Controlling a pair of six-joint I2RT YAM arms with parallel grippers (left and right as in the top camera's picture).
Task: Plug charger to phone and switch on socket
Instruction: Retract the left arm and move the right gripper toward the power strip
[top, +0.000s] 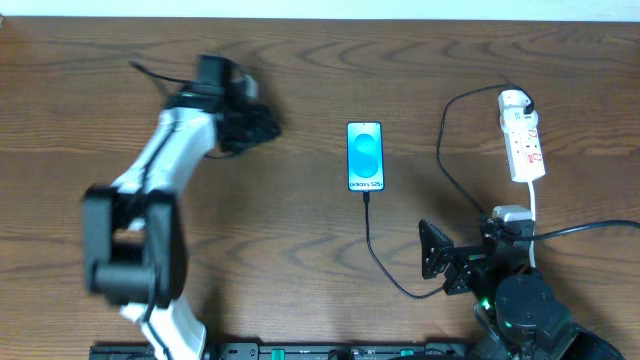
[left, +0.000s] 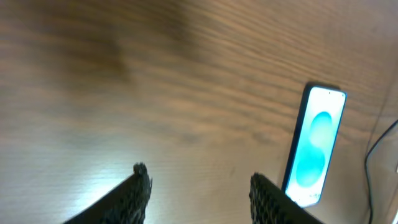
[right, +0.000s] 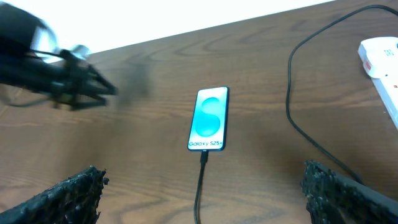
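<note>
At the left side of the table, the left gripper hangs over bare wood, well apart from the phone. Its fingers stand parted with nothing between them: released, grasping nothing. The overhead view shows this arm blurred.

Near the table's centre, the phone lies flat with its cyan screen lit and facing up. The end with the black text points toward the robot. The connector tip of the charger meets that near short edge and appears seated in the port. From there the black cable runs toward the robot and curves right.

Right of the phone and nearer the robot, the right gripper has its fingers spread wide and empty. The cable passes just beside it, then loops away to the white adapter.

At the far right, the socket lies flat with the adapter plugged into its far end. The switch position cannot be told.
</note>
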